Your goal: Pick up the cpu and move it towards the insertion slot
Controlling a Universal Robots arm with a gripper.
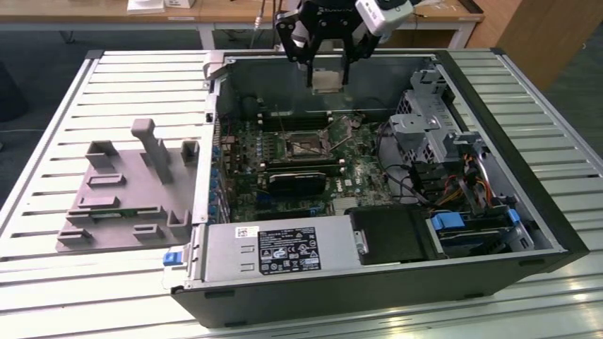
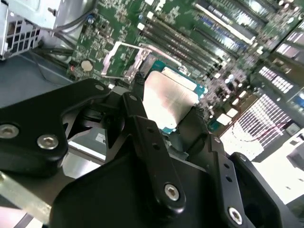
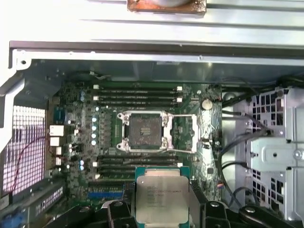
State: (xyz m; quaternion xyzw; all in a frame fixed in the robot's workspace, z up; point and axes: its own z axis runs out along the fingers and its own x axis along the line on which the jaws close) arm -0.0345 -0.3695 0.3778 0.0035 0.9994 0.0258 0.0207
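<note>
My gripper (image 1: 327, 75) hangs over the far end of the open computer case and is shut on the cpu (image 1: 327, 80), a flat silvery square with a thin green edge. In the second wrist view the black fingers (image 2: 138, 90) press on opposite edges of the cpu (image 2: 172, 97). The first wrist view has the cpu (image 3: 160, 198) held level above the green motherboard. The insertion slot (image 3: 145, 132) is a square socket with a shiny metal frame and a dark centre, lying uncovered a short way from the cpu. The same insertion slot (image 1: 306, 145) lies below and nearer than the gripper in the exterior view.
The case wall (image 1: 219, 92) rises on the exterior view's left. Drive cages and cables (image 1: 443, 152) crowd its right. A black heatsink (image 1: 296, 180) and the power supply (image 1: 273, 251) lie nearer. A grey fixture (image 1: 123, 191) rests on the slatted table (image 1: 113, 78).
</note>
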